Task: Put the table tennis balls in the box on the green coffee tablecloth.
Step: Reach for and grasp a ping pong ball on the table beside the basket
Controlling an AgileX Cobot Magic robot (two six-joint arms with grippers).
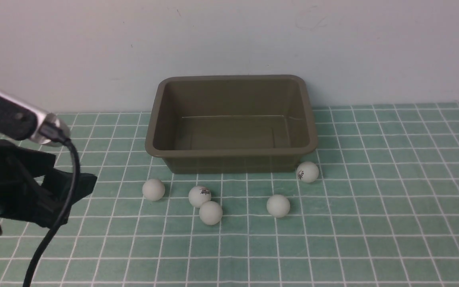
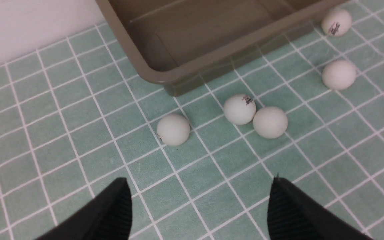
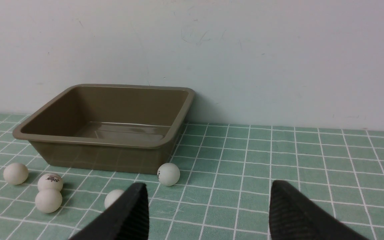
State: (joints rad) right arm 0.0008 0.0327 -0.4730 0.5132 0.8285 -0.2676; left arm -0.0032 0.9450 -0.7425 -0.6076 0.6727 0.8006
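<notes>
5 white table tennis balls (image 1: 210, 212) on light green checked tablecloth (image 1: 373, 199), 6 o'clock of shallow olive-brown plastic box (image 1: 231, 152) | left gripper (image 2: 198, 186) spread apart | right gripper (image 3: 208, 186) spread apart

Five balls (image 1: 153, 189) (image 1: 199, 196) (image 1: 210, 213) (image 1: 278, 206) (image 1: 307, 172), one box (image 1: 231, 152)

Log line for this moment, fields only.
olive-brown plastic box: empty | five white table tennis balls: on green grid tablecloth, outside box | left gripper: open | right gripper: open
</notes>
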